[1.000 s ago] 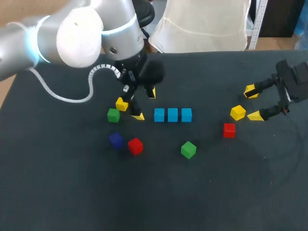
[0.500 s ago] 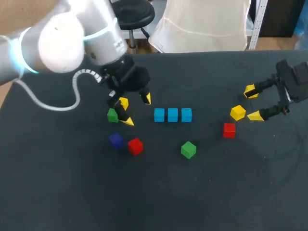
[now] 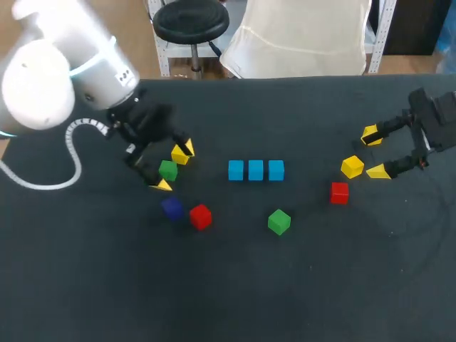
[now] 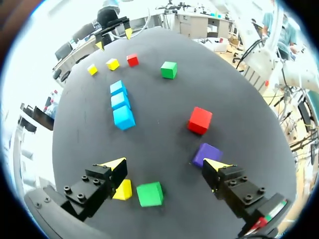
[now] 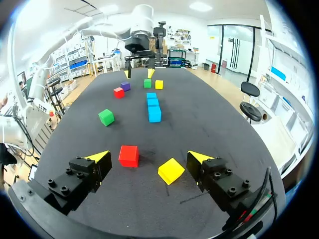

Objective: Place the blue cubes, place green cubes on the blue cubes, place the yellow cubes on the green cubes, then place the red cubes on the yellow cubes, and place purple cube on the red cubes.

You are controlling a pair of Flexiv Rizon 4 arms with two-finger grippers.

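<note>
The three blue cubes (image 3: 256, 170) sit in a row as the bottom layer; left of that row the left gripper (image 3: 173, 167) hangs wide open over a green cube (image 3: 168, 170), likely to grab it next; the right gripper (image 3: 373, 152) rests open right of the row, beside a yellow cube (image 3: 352, 167).

Your table (image 3: 320, 285) has a dark matt top with no shine at all, and it looks like slightly fuzzy cloth or felt. The cubes, e.g. the blue cubes (image 3: 256, 170) and the red cube (image 5: 129, 155), have smooth hard faces with only a faint sheen. Could be plastic or painted wood, can't tell. Your left arm (image 3: 50, 85) has a glossy white and silvery shell. The fingers (image 4: 92, 189) on the left tool (image 4: 164, 165) are matt black with screw heads showing, and their tips are dull yellow.
</note>
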